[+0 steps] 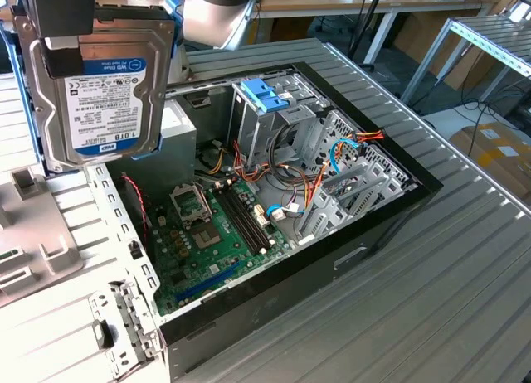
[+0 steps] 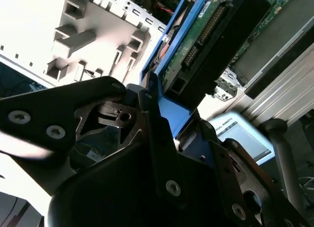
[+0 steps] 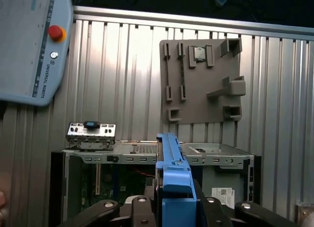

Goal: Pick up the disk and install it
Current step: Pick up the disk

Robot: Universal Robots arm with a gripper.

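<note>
Jaws clamped on disk (image 1: 104,101), held upright over open PC case (image 1: 274,201) on ribbed metal tabletop (image 1: 431,300), wooden benches (image 1: 332,2) and cardboard box (image 1: 495,148) in the room beyond.

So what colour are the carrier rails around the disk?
Light blue, shown best in the first wrist view on the disk.

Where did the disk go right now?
The disk is up in the air at the exterior view's left, clamped in the gripper, next to the open computer case.
</note>
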